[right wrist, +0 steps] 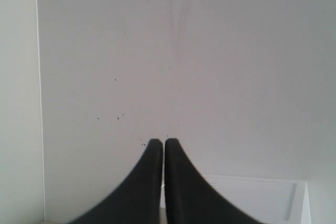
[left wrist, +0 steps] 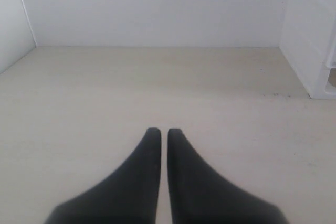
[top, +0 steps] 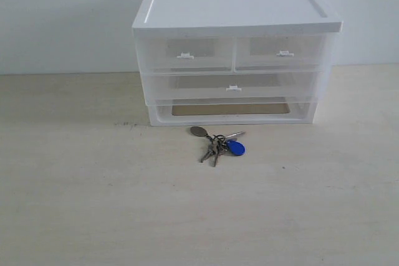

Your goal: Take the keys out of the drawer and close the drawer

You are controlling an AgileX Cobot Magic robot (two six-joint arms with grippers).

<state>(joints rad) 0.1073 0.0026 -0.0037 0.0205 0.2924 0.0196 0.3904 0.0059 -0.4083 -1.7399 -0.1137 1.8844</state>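
Note:
The keys (top: pixel 218 142), a silver bunch with a blue fob and a grey oval tag, lie on the table just in front of the white drawer unit (top: pixel 237 10). The drawer (top: pixel 280 53), the right one of the unit's top pair, sits pushed in flush with its twin. Neither arm shows in the exterior view. My left gripper (left wrist: pixel 164 130) is shut and empty, low over bare table, with the unit's side (left wrist: pixel 310 40) off to one side. My right gripper (right wrist: pixel 163 141) is shut and empty, facing a white wall above the unit's top (right wrist: pixel 252 198).
The unit stands against a white back wall (top: pixel 62 17). Its left top drawer (top: pixel 185 55) and full-width drawer (top: pixel 234 87) are also pushed in; an open slot (top: pixel 230 109) gapes at the bottom. Light wooden table (top: pixel 93 204) spreads around.

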